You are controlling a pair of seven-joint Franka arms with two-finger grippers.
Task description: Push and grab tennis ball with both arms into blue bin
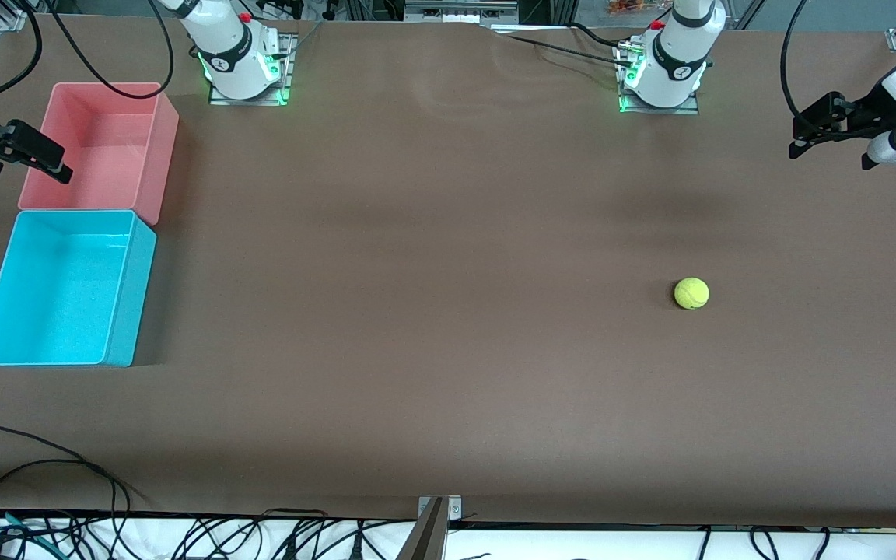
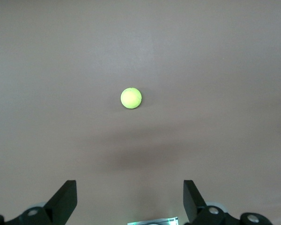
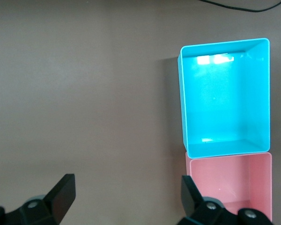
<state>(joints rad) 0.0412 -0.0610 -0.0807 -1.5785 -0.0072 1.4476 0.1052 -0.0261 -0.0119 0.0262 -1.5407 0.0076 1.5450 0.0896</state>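
Note:
The tennis ball (image 1: 691, 293) lies on the brown table toward the left arm's end; it also shows in the left wrist view (image 2: 131, 98). My left gripper (image 1: 803, 132) hangs open and empty in the air at that end of the table, well apart from the ball, with its jaws (image 2: 130, 190) spread wide. The blue bin (image 1: 134, 305) stands empty at the right arm's end and shows in the right wrist view (image 3: 182, 108). My right gripper (image 1: 26, 159) hovers open and empty beside the pink bin, its fingers (image 3: 126, 187) wide apart.
A pink bin (image 1: 166, 148), empty, touches the blue bin on its side farther from the front camera; it also shows in the right wrist view (image 3: 267, 161). Black cables (image 1: 43, 467) lie along the table's near edge. Both arm bases (image 1: 242, 58) stand at the back.

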